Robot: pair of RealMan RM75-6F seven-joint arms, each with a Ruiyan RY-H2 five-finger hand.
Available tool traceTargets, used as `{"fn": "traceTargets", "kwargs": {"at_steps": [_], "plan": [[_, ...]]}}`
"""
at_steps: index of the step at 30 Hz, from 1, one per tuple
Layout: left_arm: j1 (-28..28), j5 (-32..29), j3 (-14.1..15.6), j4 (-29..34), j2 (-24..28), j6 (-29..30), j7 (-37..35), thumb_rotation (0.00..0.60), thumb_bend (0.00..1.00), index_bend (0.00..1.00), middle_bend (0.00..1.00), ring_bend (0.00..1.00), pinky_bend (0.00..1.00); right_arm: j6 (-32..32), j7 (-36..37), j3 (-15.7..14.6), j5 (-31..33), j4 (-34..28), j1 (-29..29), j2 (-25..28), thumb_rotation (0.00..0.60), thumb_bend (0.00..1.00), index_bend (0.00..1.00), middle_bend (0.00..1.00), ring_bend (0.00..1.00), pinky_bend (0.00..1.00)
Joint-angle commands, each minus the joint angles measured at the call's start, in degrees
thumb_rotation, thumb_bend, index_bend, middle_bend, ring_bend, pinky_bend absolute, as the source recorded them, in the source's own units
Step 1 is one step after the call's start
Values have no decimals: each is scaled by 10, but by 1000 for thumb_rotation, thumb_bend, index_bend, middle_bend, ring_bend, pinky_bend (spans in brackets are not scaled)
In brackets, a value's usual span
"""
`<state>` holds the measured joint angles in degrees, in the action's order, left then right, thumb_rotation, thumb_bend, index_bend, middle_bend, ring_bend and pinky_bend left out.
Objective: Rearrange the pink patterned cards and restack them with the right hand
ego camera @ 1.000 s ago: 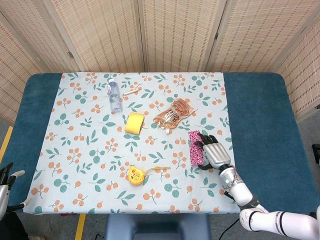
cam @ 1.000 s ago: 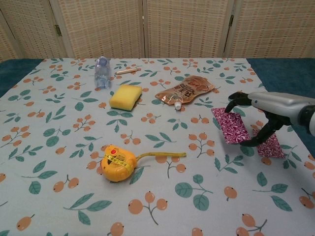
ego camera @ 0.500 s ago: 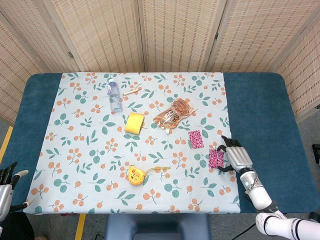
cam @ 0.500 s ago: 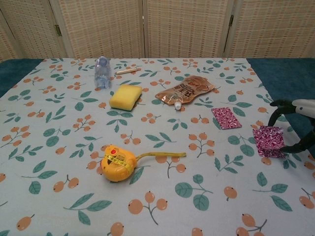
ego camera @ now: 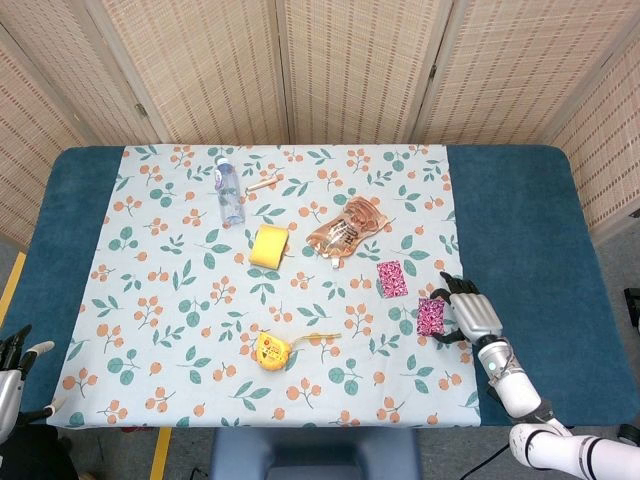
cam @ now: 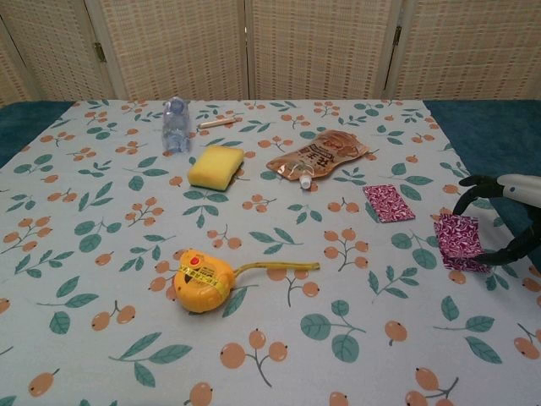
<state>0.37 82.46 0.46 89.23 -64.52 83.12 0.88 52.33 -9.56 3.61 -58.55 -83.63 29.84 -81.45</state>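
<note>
Head view: right hand [ego camera: 474,315] is seen at the cloth's right edge, fingers curled around one pink patterned card [ego camera: 431,316], which is held tilted at the fingertips. A second pink card [ego camera: 391,279] lies flat on the tablecloth [ego camera: 180,290], apart from the first and nearer the brown pouch [ego camera: 346,227]. Left hand [ego camera: 14,362] is parked off the table's lower-left corner, fingers apart, nothing held. Yellow sponge [ego camera: 269,245], bottle [ego camera: 229,189] and tape measure [ego camera: 272,349] are spread over the middle.

Chest view: right hand [cam: 507,216] is cut off by the frame edge; dark fingertips are clamped on the held card [cam: 459,238] from above and below. The flat card [cam: 388,203] sits further in.
</note>
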Motion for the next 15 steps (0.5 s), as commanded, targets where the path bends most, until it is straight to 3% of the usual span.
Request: {"fn": "traceTargets", "kwargs": {"at_steps": [1, 15], "plan": [[0, -1, 0, -1, 0, -1, -1, 600, 192, 258, 0, 13, 0, -1, 1, 1, 1, 2, -1, -2, 537, 253, 244, 3, 0, 0], [0, 0, 0, -6, -3, -2, -4, 600, 192, 258, 0, 12, 0, -11, 8, 4, 3, 12, -8, -14, 537, 252, 202, 0, 0, 0]]}}
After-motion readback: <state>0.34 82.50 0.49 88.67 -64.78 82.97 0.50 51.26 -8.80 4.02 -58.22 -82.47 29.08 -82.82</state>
